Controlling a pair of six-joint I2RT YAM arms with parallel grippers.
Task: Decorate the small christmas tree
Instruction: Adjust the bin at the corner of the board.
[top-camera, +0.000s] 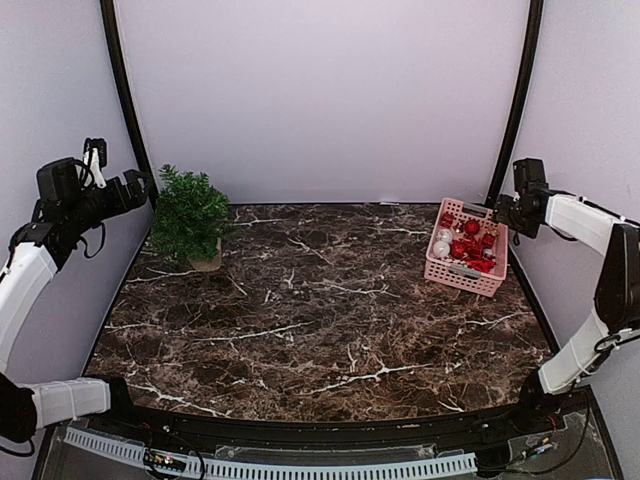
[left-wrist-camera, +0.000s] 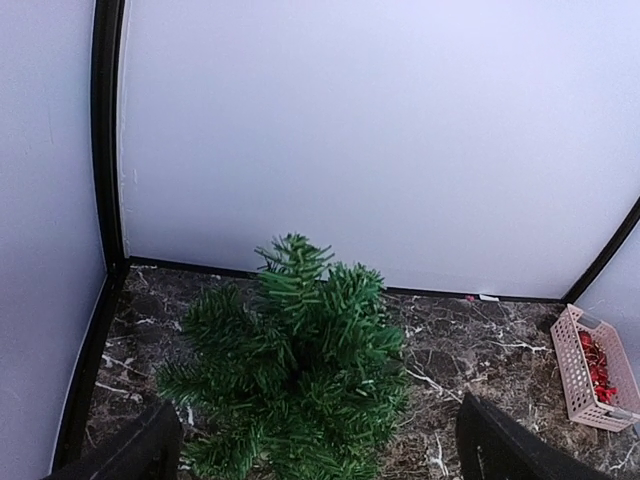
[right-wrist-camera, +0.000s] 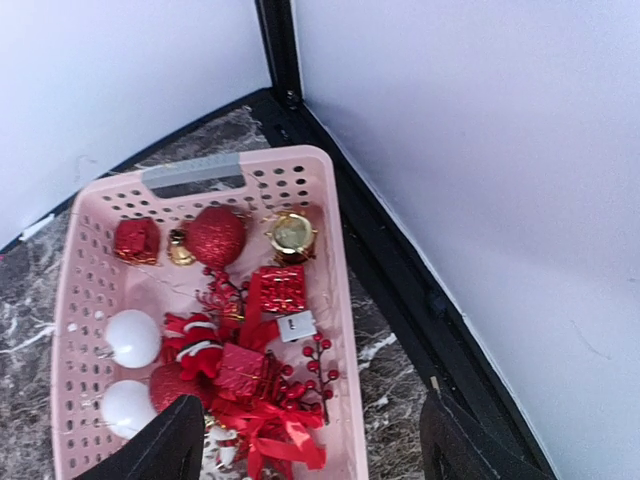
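The small christmas tree (top-camera: 188, 215), bushy and dark green on a tan base, stands at the table's back left corner. My left gripper (top-camera: 140, 187) hovers just left of and above it, open. In the left wrist view the tree (left-wrist-camera: 300, 370) sits between and beyond the two black fingers (left-wrist-camera: 140, 450), untouched. My right gripper (top-camera: 500, 213) hangs above the far right end of the pink basket (top-camera: 493, 283). Seen from the right wrist, its jaws stand wide apart over the basket rim (right-wrist-camera: 340, 330), holding nothing. Red balls, white balls, a gold bell and a red bow (right-wrist-camera: 270, 435) lie inside.
Black frame posts (top-camera: 125, 90) and white walls close in both back corners. The dark marble tabletop (top-camera: 320, 310) stretches between tree and basket. The basket sits near the right edge rail (right-wrist-camera: 400, 290).
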